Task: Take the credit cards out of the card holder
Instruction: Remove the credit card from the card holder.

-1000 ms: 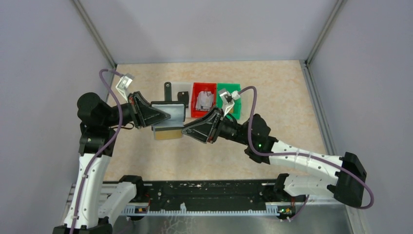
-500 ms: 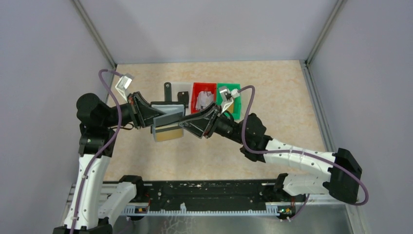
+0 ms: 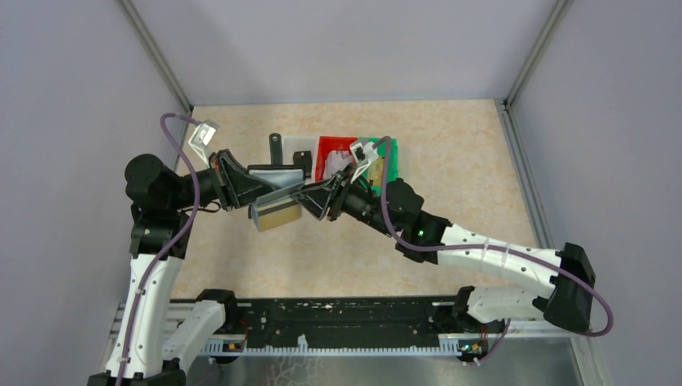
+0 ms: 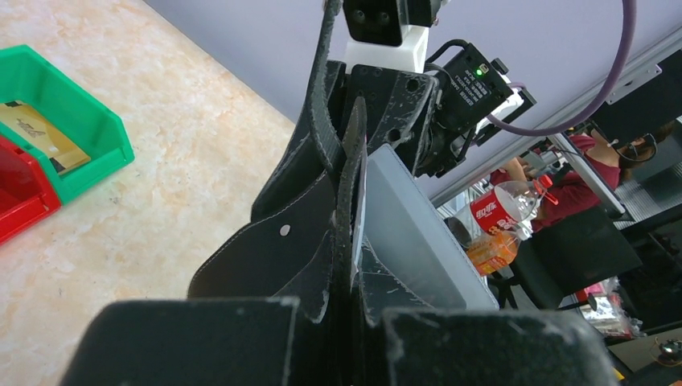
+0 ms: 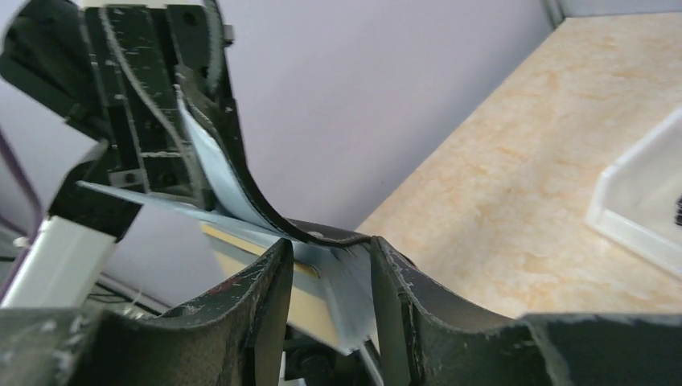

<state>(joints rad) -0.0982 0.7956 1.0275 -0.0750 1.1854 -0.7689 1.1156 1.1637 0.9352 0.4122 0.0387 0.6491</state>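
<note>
Jaws first: the left jaws are clamped tight on the holder point(image 3: 272, 172), which we see held up off the worktop point(image 3: 458, 169), its open side toward the right jaws. A clear plastic sleeve sticks out of it there, and a gold card point(image 3: 278, 215) still sits in a sleeve. The right jaws stand partly apart and straddle the free end of the plastic sleeve. In the right wrist view that sleeve's corner lies in the gap between them, with the gold card's edge just below and the holder's curled black flap just past their tips. We cannot tell whether either pad actually touches the sleeve. From the left wrist view the holder rises straight out of the left jaws, the greyish plastic sleeve against its right face. Well beyond both jaws sit a red bin point(image 3: 328, 149) and a green bin point(image 4: 88, 133) — a tan card point(image 4: 36, 133) lies in the green one.
</note>
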